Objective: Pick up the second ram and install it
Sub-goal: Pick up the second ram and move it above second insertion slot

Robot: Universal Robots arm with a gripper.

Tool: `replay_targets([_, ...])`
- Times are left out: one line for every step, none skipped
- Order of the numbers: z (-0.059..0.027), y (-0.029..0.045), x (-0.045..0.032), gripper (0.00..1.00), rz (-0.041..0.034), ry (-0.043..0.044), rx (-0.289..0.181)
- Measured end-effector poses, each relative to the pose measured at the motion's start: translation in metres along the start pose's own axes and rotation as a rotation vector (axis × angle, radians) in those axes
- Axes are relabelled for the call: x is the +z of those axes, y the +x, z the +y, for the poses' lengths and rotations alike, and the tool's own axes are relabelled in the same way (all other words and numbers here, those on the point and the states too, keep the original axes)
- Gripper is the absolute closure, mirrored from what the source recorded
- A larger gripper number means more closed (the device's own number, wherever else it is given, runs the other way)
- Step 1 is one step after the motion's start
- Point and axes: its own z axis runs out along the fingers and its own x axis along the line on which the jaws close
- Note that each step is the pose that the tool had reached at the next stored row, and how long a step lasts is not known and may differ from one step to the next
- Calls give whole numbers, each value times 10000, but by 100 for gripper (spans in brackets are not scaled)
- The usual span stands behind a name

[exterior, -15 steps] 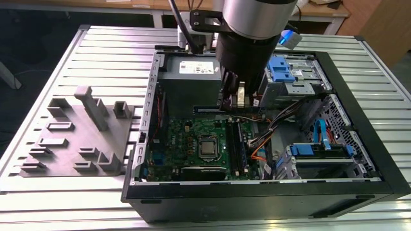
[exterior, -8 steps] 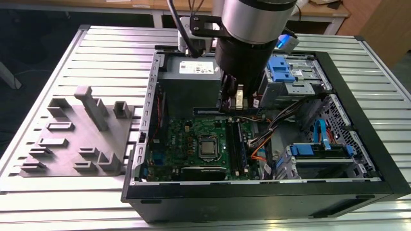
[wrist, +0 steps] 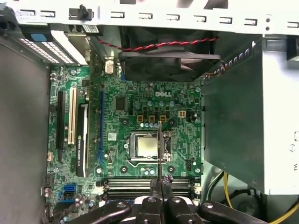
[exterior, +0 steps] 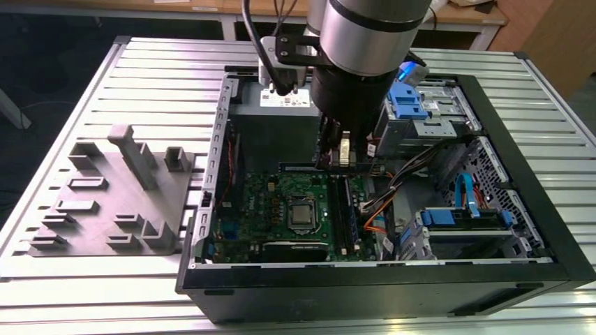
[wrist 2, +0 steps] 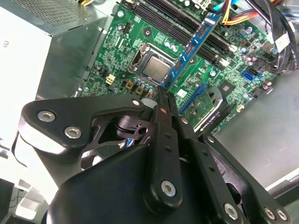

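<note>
My gripper [wrist 2: 161, 95] is shut on the second ram [wrist 2: 192, 46], a thin blue-green stick that juts out from the fingertips toward the motherboard [wrist 2: 135, 35]. In the first wrist view the second ram [wrist: 160, 149] appears edge-on as a thin line over the processor socket [wrist: 145, 147], with the gripper [wrist: 161, 186] closed around it above the black memory slots [wrist: 149, 185]. In the exterior view the gripper [exterior: 340, 164] hangs inside the open computer case [exterior: 223, 139], just above the motherboard [exterior: 270, 202] and near the slot rails [exterior: 343, 209].
A grey power-supply box [exterior: 275, 115] sits behind the gripper, and a case fan [wrist: 168, 60] with red and black wires lies past the board. Blue drive bays [exterior: 410, 105] and cable bundles [exterior: 410, 185] crowd the exterior view's right. A grey parts fixture [exterior: 112, 195] stands outside the case.
</note>
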Motion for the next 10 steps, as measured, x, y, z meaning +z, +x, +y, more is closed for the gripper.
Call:
replay_targets([-1, -2, 10, 92, 1, -1, -1])
replay_targets([-2, -6, 20, 92, 2, -2, -1])
replay_targets([-2, -13, 31, 92, 2, -2, 1])
replay_targets([-2, -19, 41, 92, 0, -2, 0])
replay_targets([-3, -23, 51, 92, -1, -1, -1])
replay_targets([-4, -27, 62, 92, -1, -2, -1])
replay_targets([-4, -29, 73, 92, -1, -2, -1])
replay_targets([-5, -29, 86, 92, 0, -2, 0])
replay_targets([-6, -28, 104, 92, 0, -2, 0])
replay_targets([-7, -27, 122, 92, 0, -2, 1])
